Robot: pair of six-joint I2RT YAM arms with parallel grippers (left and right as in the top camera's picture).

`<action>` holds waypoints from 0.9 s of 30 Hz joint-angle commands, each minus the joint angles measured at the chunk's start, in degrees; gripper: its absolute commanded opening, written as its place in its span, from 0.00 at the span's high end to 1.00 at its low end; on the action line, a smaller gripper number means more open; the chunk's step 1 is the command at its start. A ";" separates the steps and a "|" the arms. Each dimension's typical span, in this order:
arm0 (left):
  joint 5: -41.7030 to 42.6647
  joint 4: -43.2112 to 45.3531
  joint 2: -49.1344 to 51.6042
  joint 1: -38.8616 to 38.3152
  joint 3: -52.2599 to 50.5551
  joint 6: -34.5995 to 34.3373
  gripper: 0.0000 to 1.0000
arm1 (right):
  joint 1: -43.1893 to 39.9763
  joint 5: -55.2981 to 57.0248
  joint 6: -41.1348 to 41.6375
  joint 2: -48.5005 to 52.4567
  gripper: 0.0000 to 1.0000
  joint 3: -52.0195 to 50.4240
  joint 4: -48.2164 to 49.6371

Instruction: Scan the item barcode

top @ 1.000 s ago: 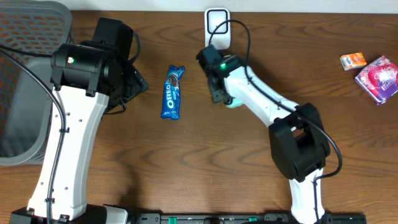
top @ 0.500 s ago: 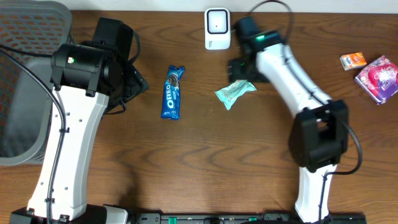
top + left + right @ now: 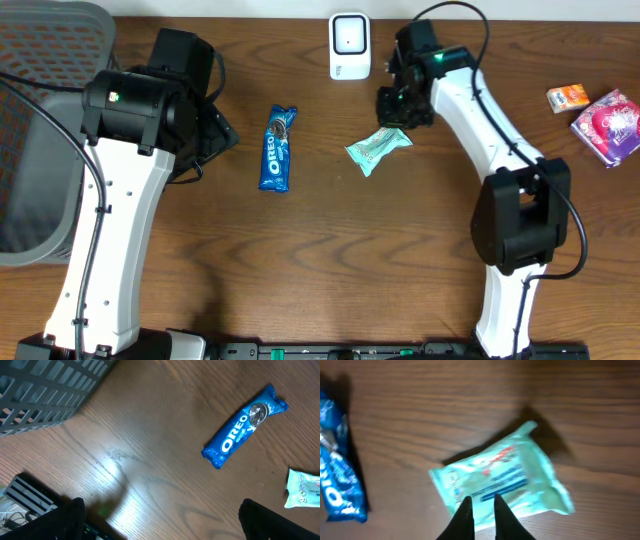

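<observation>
A pale green packet (image 3: pixel 378 148) lies flat on the wooden table, below and right of the white scanner (image 3: pixel 348 45). My right gripper (image 3: pixel 395 105) hovers just above and to the right of the packet, not touching it. In the right wrist view its black fingers (image 3: pixel 465 515) stand nearly together with nothing between them, and the green packet (image 3: pixel 500 480) lies on the table beyond the right gripper (image 3: pixel 481 500). A blue Oreo pack (image 3: pixel 278 148) lies left of centre. My left gripper (image 3: pixel 160 520) is wide open and empty above bare wood, with the Oreo pack (image 3: pixel 245 426) ahead of it.
A grey mesh basket (image 3: pixel 40 130) fills the left edge, its wall also showing as the basket (image 3: pixel 45 390) in the left wrist view. An orange box (image 3: pixel 565 97) and a pink packet (image 3: pixel 608 122) sit at the far right.
The right arm has swung from over the green packet up to the right of the scanner, leaving the packet on the table. Its jaws have closed. The left arm has not moved.
</observation>
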 commanded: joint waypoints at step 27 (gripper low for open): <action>-1.16 -0.22 0.04 0.15 -0.13 -0.28 0.02 | 2.05 2.97 3.58 0.17 0.98 -5.42 -2.62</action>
